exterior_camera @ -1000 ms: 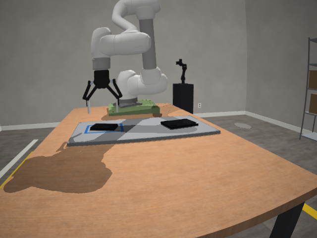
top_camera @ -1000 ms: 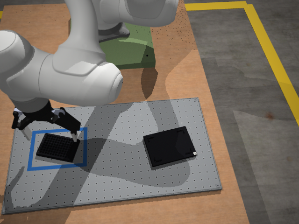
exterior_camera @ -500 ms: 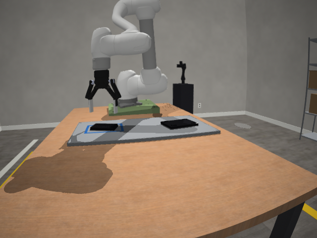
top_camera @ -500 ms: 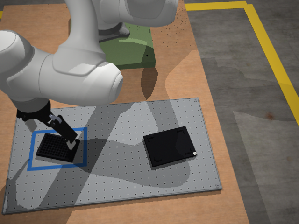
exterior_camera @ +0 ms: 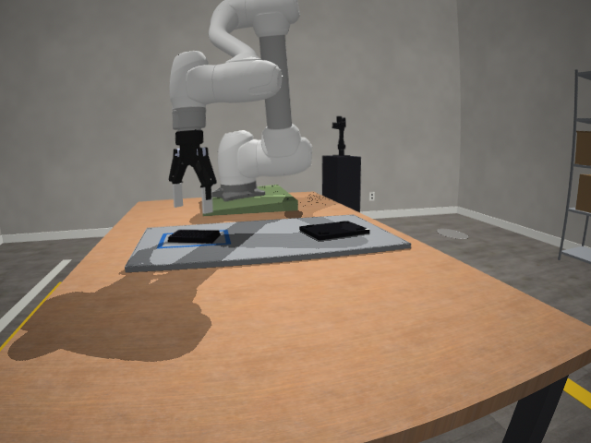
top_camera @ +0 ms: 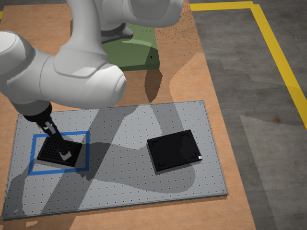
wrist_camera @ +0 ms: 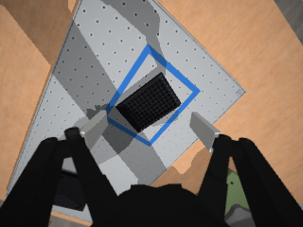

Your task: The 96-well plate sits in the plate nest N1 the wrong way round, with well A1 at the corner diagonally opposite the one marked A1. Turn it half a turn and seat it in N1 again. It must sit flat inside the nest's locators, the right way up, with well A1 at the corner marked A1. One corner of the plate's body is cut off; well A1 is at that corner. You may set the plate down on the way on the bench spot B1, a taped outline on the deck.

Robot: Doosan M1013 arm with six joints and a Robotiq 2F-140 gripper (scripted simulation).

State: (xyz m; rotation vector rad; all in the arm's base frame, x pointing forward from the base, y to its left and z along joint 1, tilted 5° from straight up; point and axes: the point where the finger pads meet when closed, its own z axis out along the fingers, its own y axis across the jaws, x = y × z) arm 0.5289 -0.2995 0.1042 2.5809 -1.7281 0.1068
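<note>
The black 96-well plate (top_camera: 58, 154) lies flat inside the blue taped outline B1 (top_camera: 59, 153) at the left of the grey deck. It also shows in the exterior view (exterior_camera: 194, 235) and in the wrist view (wrist_camera: 149, 101). My gripper (exterior_camera: 192, 203) hangs well above the plate, fully open and empty; in the wrist view its two pads (wrist_camera: 151, 129) stand wide apart on either side of the plate. The black plate nest N1 (top_camera: 174, 149) sits empty at the right of the deck, with a small white A1 mark (top_camera: 199, 157) at its near right corner.
The grey perforated deck (top_camera: 116, 158) lies on a wooden table. The green robot base (top_camera: 134, 53) stands behind the deck. A black stand with a small black robot arm is behind the table. The arm's body hides part of the deck's left back in the top view.
</note>
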